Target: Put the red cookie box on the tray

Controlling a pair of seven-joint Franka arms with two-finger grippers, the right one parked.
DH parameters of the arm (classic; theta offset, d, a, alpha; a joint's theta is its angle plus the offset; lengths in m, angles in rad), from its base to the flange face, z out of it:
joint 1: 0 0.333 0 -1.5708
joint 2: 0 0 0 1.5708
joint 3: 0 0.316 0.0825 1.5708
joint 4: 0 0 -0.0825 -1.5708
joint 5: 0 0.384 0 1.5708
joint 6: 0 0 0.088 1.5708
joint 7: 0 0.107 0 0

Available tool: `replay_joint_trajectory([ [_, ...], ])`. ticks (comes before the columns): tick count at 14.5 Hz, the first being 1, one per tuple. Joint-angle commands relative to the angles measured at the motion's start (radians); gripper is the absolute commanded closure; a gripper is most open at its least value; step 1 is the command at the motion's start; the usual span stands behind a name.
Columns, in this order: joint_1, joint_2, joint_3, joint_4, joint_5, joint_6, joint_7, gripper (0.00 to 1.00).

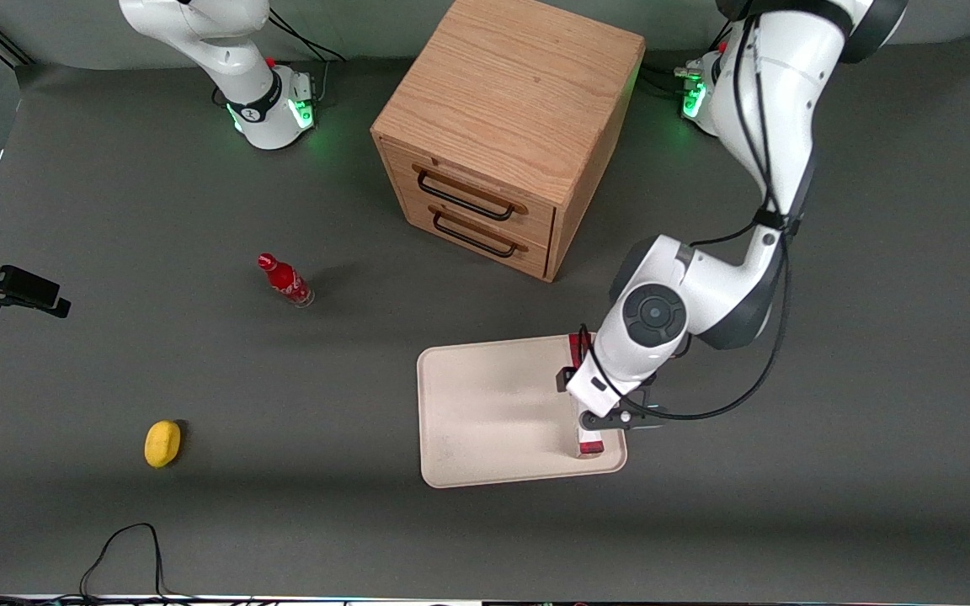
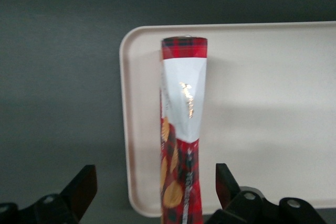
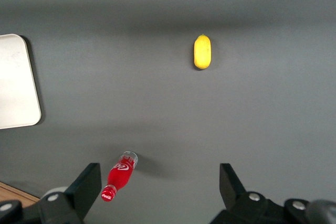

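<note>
The red cookie box (image 2: 182,129), dark red with a white patch and cookie pictures, lies flat on the cream-beige tray (image 2: 262,103), along the tray's edge toward the working arm's end. In the front view only its two ends (image 1: 591,447) show from under the wrist, on the tray (image 1: 493,412). My left gripper (image 2: 155,182) hovers over the box, open, with its black fingers (image 2: 84,187) spread wide on either side and clear gaps to the carton. In the front view the gripper (image 1: 593,408) is above the tray's edge.
A wooden two-drawer cabinet (image 1: 506,135) stands farther from the front camera than the tray. A small red bottle (image 1: 285,280) and a yellow lemon (image 1: 162,443) lie toward the parked arm's end of the table. A black cable (image 1: 119,547) lies near the front edge.
</note>
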State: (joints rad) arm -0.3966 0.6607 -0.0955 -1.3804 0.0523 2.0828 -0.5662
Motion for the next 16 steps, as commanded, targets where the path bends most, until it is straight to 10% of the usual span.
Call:
replay_joint_trajectory([
  [1, 0.045, -0.192, 0.002, -0.142, 0.014, -0.069, 0.029, 0.00],
  [6, 0.211, -0.461, 0.020, -0.370, -0.006, -0.153, 0.276, 0.00],
  [16, 0.160, -0.745, 0.349, -0.525, -0.051, -0.356, 0.526, 0.00],
])
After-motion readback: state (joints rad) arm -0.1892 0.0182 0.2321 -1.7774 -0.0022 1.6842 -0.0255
